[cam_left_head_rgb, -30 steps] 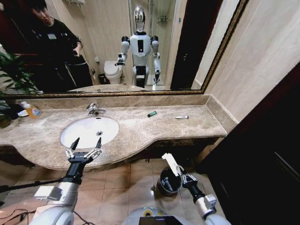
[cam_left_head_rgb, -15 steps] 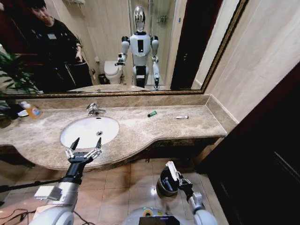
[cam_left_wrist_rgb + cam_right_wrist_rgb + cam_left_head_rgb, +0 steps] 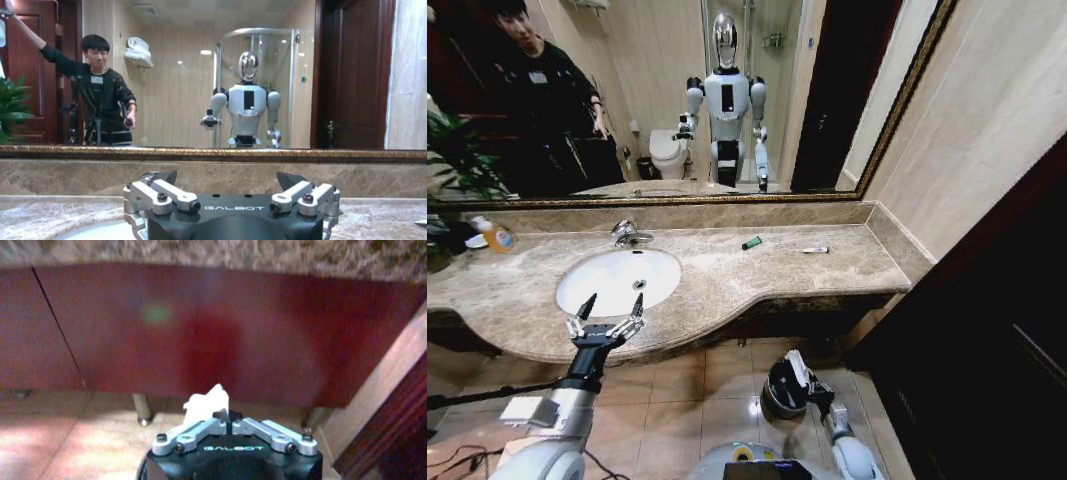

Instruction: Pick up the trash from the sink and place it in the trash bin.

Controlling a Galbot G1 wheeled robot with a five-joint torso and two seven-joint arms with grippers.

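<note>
Packet (image 3: 795, 366) is clamped in the right gripper (image 3: 807, 385) fingers over the bin (image 3: 779, 392) rim and should be centred above the black inside before release; left gripper (image 3: 607, 312), fingers apart, is parked by the sink (image 3: 617, 280).
</note>
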